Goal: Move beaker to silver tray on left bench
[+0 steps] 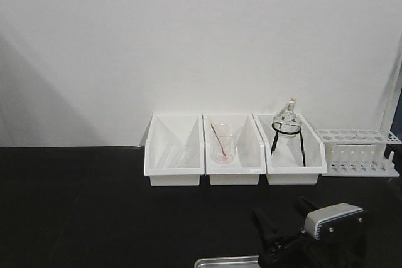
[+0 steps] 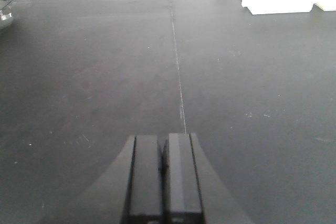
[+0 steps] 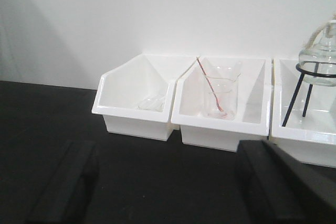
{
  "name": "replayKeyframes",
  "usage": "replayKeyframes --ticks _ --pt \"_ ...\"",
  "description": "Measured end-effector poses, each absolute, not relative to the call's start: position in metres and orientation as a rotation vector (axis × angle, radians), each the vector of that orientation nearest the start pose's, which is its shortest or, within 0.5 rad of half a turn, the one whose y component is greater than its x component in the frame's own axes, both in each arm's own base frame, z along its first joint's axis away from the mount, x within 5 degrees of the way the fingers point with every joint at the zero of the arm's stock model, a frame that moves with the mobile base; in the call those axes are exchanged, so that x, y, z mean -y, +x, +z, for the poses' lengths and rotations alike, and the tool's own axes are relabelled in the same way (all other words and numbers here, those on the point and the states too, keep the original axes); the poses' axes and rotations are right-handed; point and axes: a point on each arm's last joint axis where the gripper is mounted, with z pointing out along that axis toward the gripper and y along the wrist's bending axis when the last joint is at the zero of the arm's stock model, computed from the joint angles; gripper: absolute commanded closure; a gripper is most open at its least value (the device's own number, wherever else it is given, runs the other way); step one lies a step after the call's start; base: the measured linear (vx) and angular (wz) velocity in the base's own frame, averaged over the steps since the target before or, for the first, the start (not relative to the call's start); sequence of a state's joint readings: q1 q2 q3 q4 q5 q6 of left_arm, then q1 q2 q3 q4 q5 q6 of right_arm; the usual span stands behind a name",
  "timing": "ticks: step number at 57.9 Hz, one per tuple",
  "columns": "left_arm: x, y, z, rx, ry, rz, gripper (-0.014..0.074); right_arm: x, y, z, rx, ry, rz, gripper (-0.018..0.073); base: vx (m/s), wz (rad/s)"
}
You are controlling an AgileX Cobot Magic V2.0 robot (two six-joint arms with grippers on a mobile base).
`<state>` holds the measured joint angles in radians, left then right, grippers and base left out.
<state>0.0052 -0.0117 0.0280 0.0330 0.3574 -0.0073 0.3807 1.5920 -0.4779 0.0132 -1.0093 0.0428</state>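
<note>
Three white bins (image 1: 233, 149) sit in a row against the white wall on the black surface (image 1: 75, 205), and something lies in the leftmost one, faint and clear against the plastic. Middle bin, a glass vessel with a red-tipped rod (image 3: 220, 95) stands upright; right bin, a round flask on a black stand (image 1: 286, 123). Just beside that, a white test-tube rack (image 1: 357, 152). Down at the near edge, a corner of the silver tray (image 1: 226, 261) peeks in, well apart from the bins. Right pincer (image 3: 173, 182) faces the bins, spread wide, nothing between its fingers. Left pincer (image 2: 164, 182) hangs over bare black worktop, fingers pressed together, holding nothing.
</note>
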Motion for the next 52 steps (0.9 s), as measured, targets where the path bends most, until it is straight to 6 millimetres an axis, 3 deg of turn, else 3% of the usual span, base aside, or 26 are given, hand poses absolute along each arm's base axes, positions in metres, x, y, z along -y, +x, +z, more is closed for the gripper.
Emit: replayKeyframes --ticks 14,28,35,52 --pt "-0.001 0.053 0.172 -1.857 0.009 0.031 0.0595 -0.088 0.221 0.251 -1.747 -0.284 0.311 0.0577 0.0 0.0" --pt "-0.001 0.053 0.172 -1.857 0.009 0.031 0.0595 -0.064 0.159 0.279 -1.921 -0.312 0.295 0.057 0.0 0.0" --pt "-0.001 0.053 0.172 -1.857 0.009 0.031 0.0595 -0.054 0.133 0.289 -1.916 -0.316 0.294 0.057 0.0 0.0" --pt "-0.001 0.053 0.172 -1.857 0.009 0.031 0.0595 -0.041 0.101 0.304 -1.821 -0.302 0.309 0.057 0.0 0.0"
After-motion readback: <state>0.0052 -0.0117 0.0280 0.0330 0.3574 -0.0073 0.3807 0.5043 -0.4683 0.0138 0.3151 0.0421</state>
